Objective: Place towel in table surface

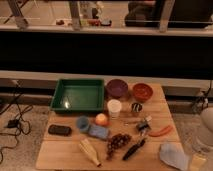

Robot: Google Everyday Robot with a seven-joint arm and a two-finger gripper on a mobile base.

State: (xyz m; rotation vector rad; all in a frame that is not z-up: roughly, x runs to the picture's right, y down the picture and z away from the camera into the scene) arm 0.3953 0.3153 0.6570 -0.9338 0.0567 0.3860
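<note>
The towel [173,154], a pale grey-blue cloth, lies flat on the wooden table surface [65,149] at its front right corner. My gripper [198,161] shows as a pale yellowish shape at the bottom right edge of the camera view, just right of the towel and beyond the table's corner. Above it is the white arm [207,128]. The gripper is open, and no part of the towel is between its fingers.
A green tray [78,94] stands at the back left, with a purple bowl [117,88] and an orange bowl [142,91] to its right. A white cup [114,107], blue block [99,131], orange ball, black bar [59,130], grapes [118,142], corn, carrot and tools fill the middle.
</note>
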